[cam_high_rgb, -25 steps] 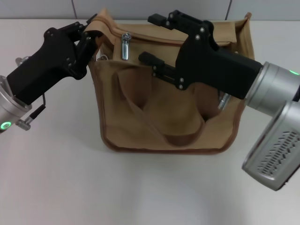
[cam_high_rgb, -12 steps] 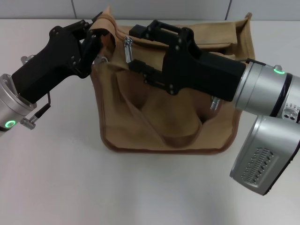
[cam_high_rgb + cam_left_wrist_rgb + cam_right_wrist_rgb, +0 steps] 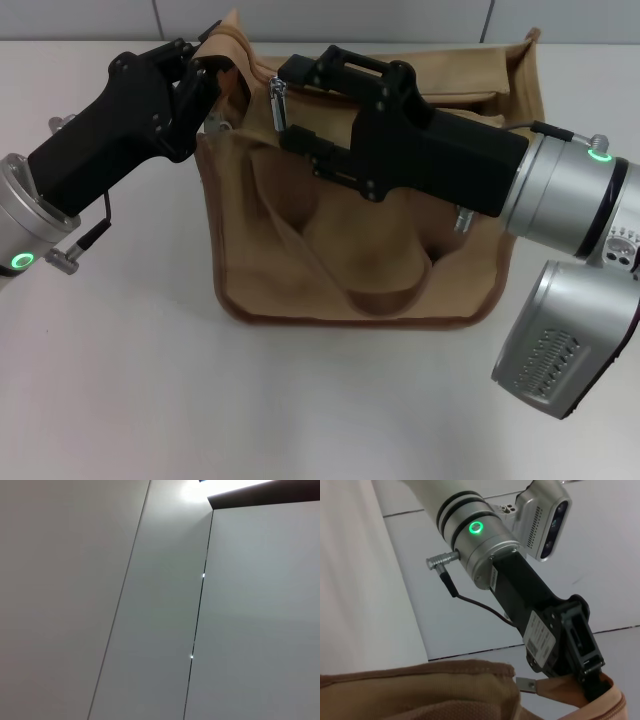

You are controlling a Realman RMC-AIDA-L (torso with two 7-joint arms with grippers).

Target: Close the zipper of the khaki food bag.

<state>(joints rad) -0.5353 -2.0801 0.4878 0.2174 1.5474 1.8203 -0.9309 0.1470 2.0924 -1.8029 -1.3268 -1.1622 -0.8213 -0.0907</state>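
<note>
khaki food bag (image 3: 360,250) lying on the white bench (image 3: 150,380), top panel turned toward the far wall, handles slumped across the near face. soft canvas, light, likely to buckle and drag along unless one end is pinned. left hand (image 3: 205,75) pinched shut on the bag's upper corner fabric, seen in the right wrist view (image 3: 592,680) clamped on the cloth, so holding that anchor. zipper (image 3: 275,100) at the same end of the bag, silver pull tab standing up just beside the left hand. right hand (image 3: 285,100) right at the tab, fingers spread either side of it, not clearly closed on it. best hold: the small, slippery metal tab itself, pinched firmly, then drawn along the top panel away from the left hand.
</note>
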